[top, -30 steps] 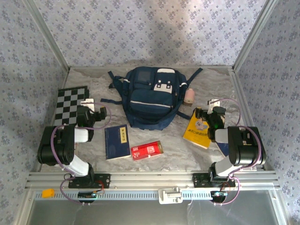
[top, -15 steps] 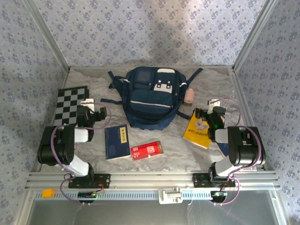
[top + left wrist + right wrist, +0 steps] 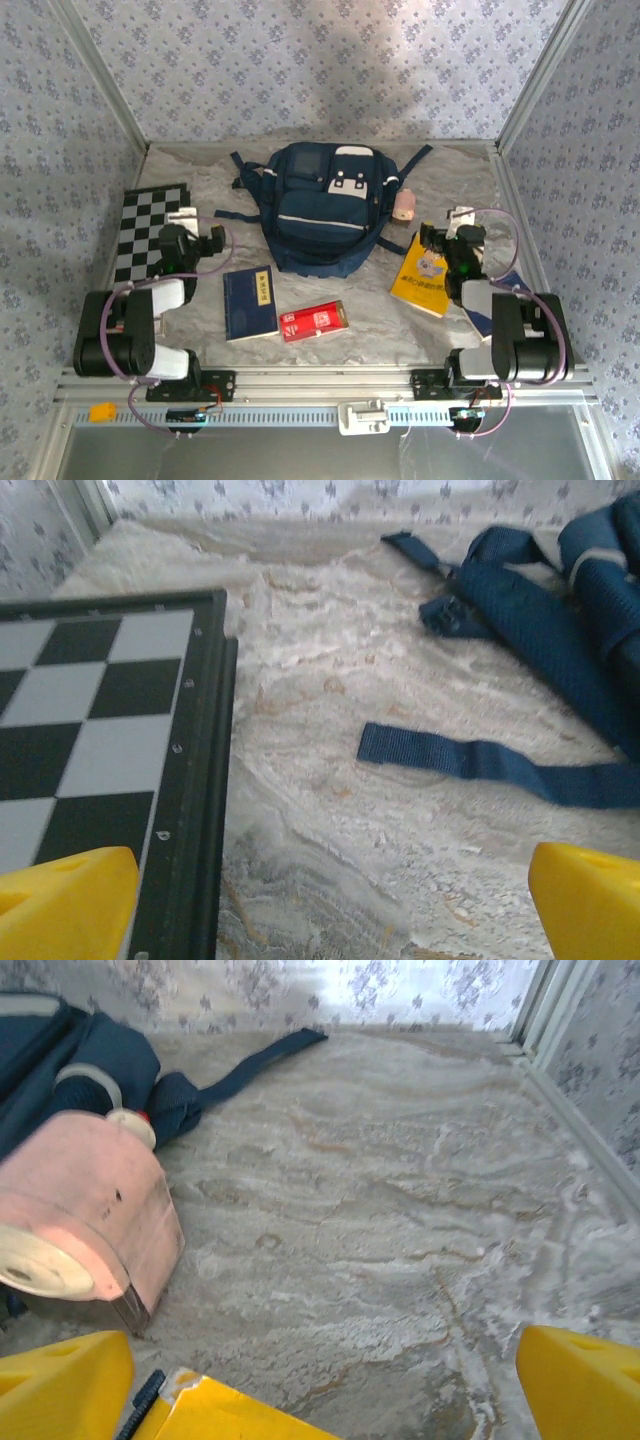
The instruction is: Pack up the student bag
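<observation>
The big navy blue fabric backpack (image 3: 325, 205) lies at the back middle of the grey marbled table (image 3: 460, 185). The flat black-and-white checkered board (image 3: 150, 225) lies to its left. The small pink plastic bottle (image 3: 404, 204) lies just beside its right side. In front lie the dark blue book (image 3: 250, 303) and, just right of that, the small red box (image 3: 313, 321). The yellow paper book (image 3: 425, 280) lies further right.

No lettering can be read anywhere on the tabletop (image 3: 462, 180). A dark blue book (image 3: 250, 303) near the front edge carries a column of dark characters on a pale yellow label on its cover, too small to make out. Just beside it, a red box (image 3: 313, 321) bears white print, equally blurred. A yellow book (image 3: 423, 283) toward the right edge shows dark title lines, also illegible.
</observation>
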